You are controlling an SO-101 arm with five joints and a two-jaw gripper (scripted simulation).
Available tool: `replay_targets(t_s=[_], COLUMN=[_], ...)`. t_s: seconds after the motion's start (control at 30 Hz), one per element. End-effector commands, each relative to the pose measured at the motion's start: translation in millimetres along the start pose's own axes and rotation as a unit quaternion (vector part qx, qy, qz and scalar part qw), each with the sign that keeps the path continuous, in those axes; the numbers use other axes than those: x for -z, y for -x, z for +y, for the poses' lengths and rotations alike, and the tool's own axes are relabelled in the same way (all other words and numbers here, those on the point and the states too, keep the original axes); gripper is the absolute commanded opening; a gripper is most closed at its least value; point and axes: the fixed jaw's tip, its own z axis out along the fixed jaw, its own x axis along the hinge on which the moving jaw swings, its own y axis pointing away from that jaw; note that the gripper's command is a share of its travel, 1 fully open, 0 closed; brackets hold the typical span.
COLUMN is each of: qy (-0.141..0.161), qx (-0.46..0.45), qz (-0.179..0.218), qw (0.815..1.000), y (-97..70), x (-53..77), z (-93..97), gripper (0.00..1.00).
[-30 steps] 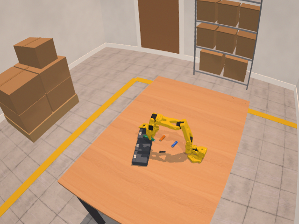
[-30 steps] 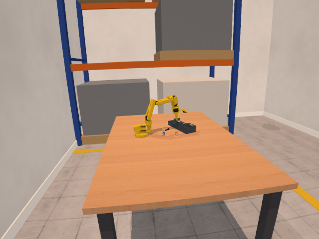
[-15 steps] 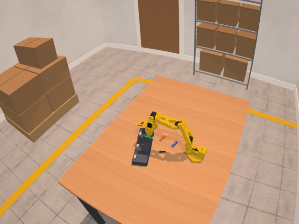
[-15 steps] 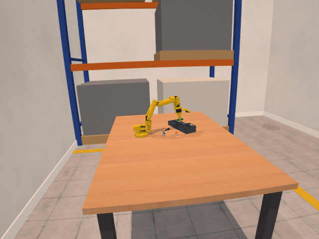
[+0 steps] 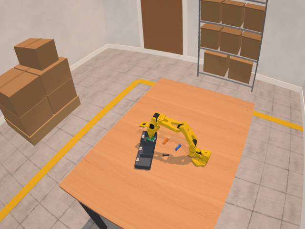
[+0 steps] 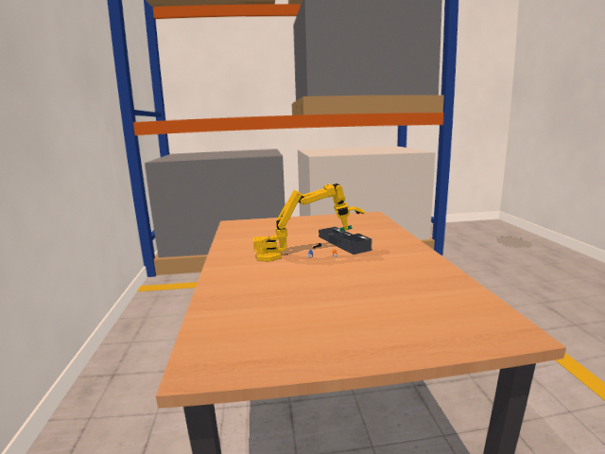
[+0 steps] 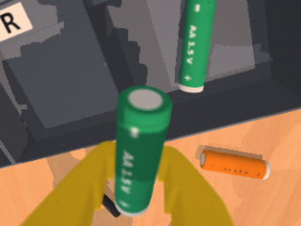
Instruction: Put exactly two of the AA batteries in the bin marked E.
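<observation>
My gripper (image 7: 141,188) is shut on a green AA battery (image 7: 141,151) and holds it, pointing forward, just over the near rim of the far bin in a row of three dark bins (image 5: 146,152). A second green AA battery (image 7: 197,44) lies inside that far bin. The neighbouring bin carries a label R (image 7: 11,21); no label E shows. An orange battery (image 7: 234,163) lies on the table next to the bins, also in the top view (image 5: 165,140). A blue battery (image 5: 177,147) lies nearer the arm's base.
A small black bolt (image 5: 165,154) lies on the table between the bins and the arm's base (image 5: 200,157). The bins also show in the exterior view (image 6: 345,239), with the gripper (image 6: 346,227) above their near end.
</observation>
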Motion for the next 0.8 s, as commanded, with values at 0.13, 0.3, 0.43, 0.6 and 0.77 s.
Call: replay_targets(t_s=[0.13,0.3,0.43,0.6,0.77], qy=[0.002,-0.002,-0.003,-0.003,-0.003], qx=[0.022,0.036,0.039,0.04,0.04], qz=[-0.057,-0.073,-0.077,-0.077,-0.077], qw=[0.998,0.997,0.996,0.996,0.996], y=[23.6,30.7,32.5,32.6,32.6], x=[9.0,7.4,7.0,7.0,7.0], z=[-10.4,-17.1,-19.0,-19.0,-19.0], gripper=[0.0,0.0,0.0,0.0,0.0])
